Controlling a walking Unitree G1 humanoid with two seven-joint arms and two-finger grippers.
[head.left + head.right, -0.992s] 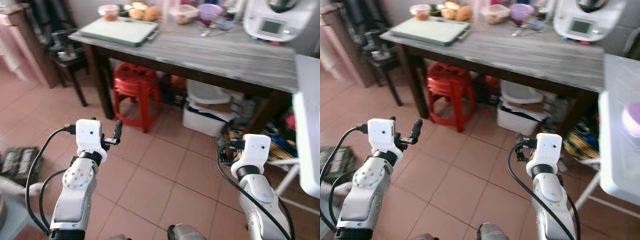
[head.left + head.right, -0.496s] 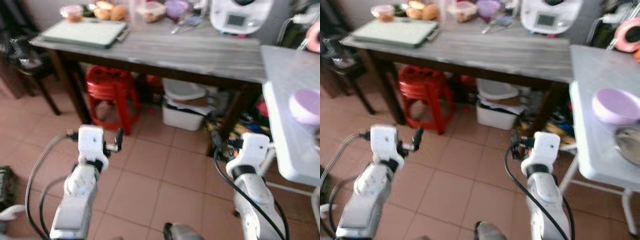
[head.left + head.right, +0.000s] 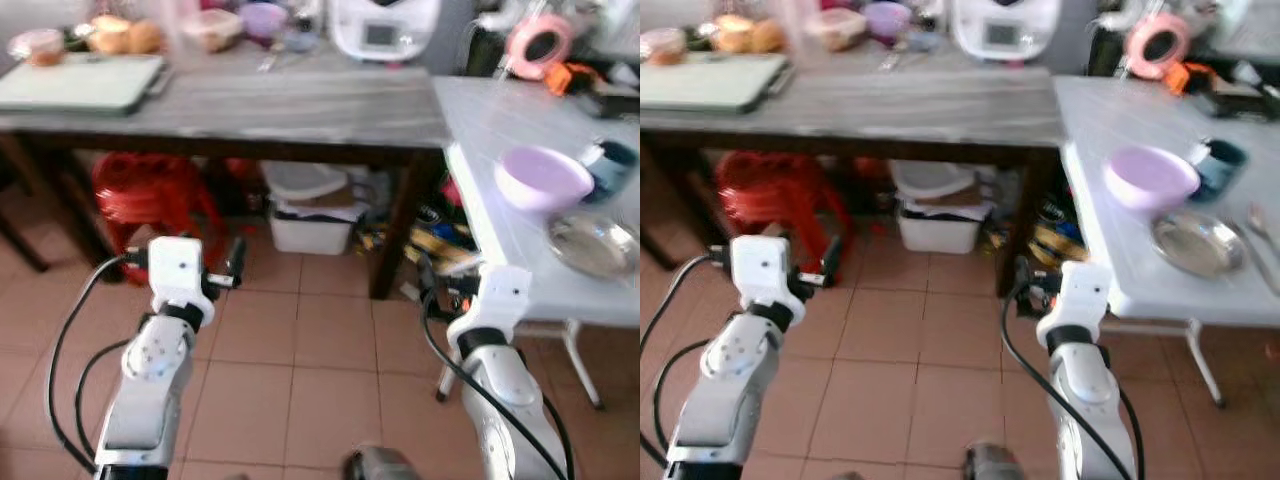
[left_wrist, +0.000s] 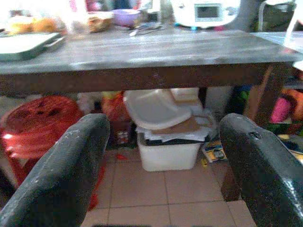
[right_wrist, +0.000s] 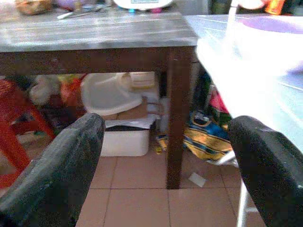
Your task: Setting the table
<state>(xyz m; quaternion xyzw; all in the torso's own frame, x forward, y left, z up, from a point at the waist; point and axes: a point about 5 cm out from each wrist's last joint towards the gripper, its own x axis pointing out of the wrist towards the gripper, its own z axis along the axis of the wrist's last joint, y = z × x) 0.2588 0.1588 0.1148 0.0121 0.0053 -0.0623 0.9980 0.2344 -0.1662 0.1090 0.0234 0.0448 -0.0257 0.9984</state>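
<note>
The purple bowl (image 3: 1151,177) sits near the white tabletop's (image 3: 1110,120) left edge, ahead-right of the nearer right pincer (image 5: 161,156); both pincers gape empty.

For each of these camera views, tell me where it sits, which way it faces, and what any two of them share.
Left eye view: on the head, looking forward and down at the grey wooden table, white folding table and lilac bowl; both silver arms show, left gripper open.
Right eye view: beside it, same scene, plus the round steel plate.
Left wrist view: looks along its black fingers at the white storage box under the table.
Right wrist view: along its open right gripper, same box and dark table leg.
Both wrist views share the red plastic stool.
</note>
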